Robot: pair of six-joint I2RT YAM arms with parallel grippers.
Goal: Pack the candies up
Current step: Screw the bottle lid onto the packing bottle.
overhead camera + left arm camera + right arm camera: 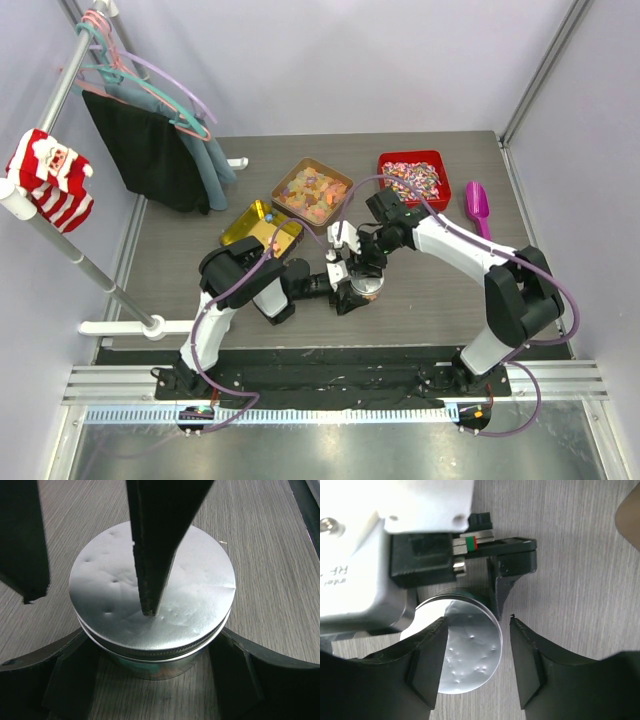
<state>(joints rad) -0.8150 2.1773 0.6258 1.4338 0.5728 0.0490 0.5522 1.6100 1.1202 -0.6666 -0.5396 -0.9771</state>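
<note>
The candies (410, 178) fill a red tray at the back right. A clear jar (368, 288) with a dimpled silver lid (150, 590) stands on the table in the middle, and some colour shows through its glass. My left gripper (152, 647) reaches in from the left and its jaws press on both sides of the jar. My right gripper (479, 621) hangs over the lid with its jaws apart. One fingertip (147, 611) rests on the lid's middle; the other finger (25, 587) stands beyond the rim.
A brown tray of pale orange-yellow gummies (312, 190) and a gold tin (262, 225) stand behind the jar. A purple scoop (478, 208) lies right of the red tray. Clothes on hangers (150, 140) hang from a rail at the back left.
</note>
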